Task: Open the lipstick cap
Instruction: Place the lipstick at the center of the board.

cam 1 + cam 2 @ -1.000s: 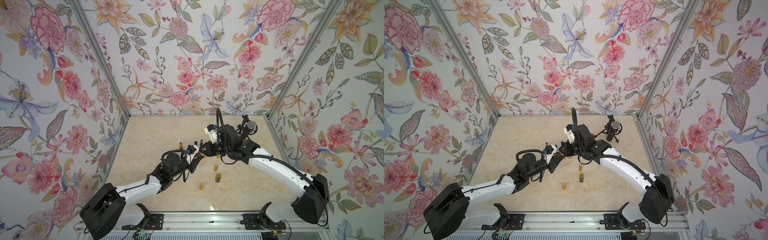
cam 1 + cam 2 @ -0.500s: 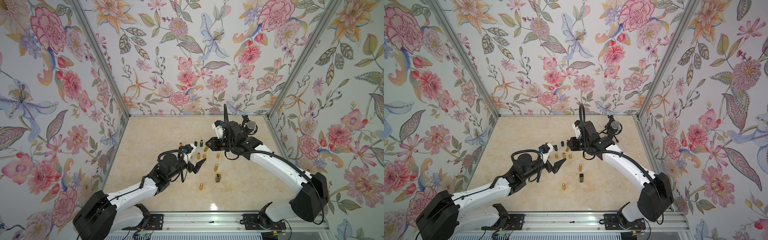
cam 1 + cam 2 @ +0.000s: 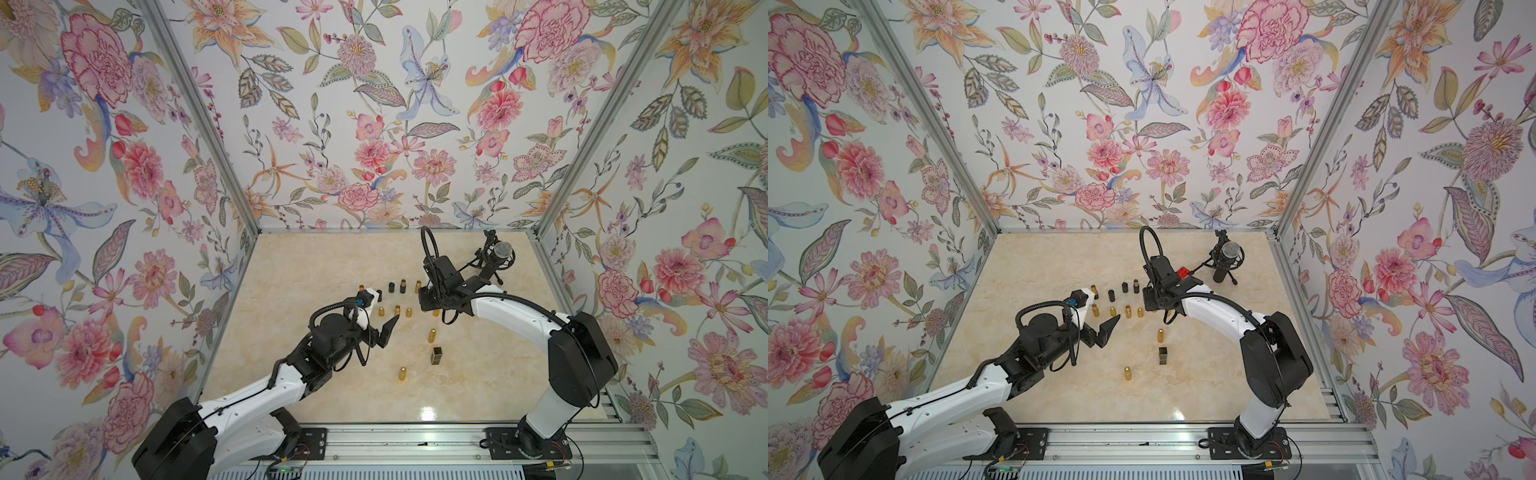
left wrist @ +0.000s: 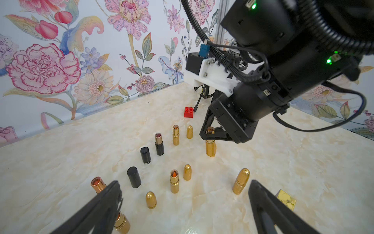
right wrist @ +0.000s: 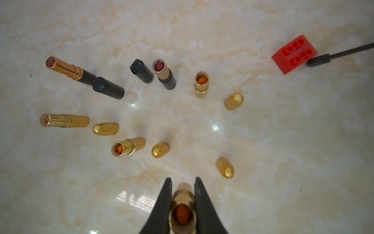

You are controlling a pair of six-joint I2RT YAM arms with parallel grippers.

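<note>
My right gripper (image 5: 183, 180) is shut on an uncapped gold lipstick (image 5: 183, 208), held upright with the orange stick showing in its open top. The left wrist view shows the same lipstick (image 4: 210, 149) in that gripper (image 4: 210, 137), its foot at or just above the table. Several gold bullet-shaped caps stand loose, the nearest (image 5: 225, 167) beside the held lipstick. Which cap belongs to it I cannot tell. My left gripper (image 4: 185, 184) (image 3: 384, 328) is wide open with nothing held, in front and to the left of the right gripper (image 3: 434, 309).
Several open lipsticks and black caps (image 4: 134, 176) stand in two rows on the marble table (image 3: 316, 270). A closed gold lipstick (image 3: 432, 336), a square black-and-gold one (image 3: 437, 356) and another gold one (image 3: 402, 372) stand nearer the front. At the back are a red brick (image 3: 1182, 273) and a microphone (image 3: 500, 251).
A second ago the two grippers were close together. The left one has opened and pulled back toward the front left. The right one has shifted right and down, keeping the lipstick.
</note>
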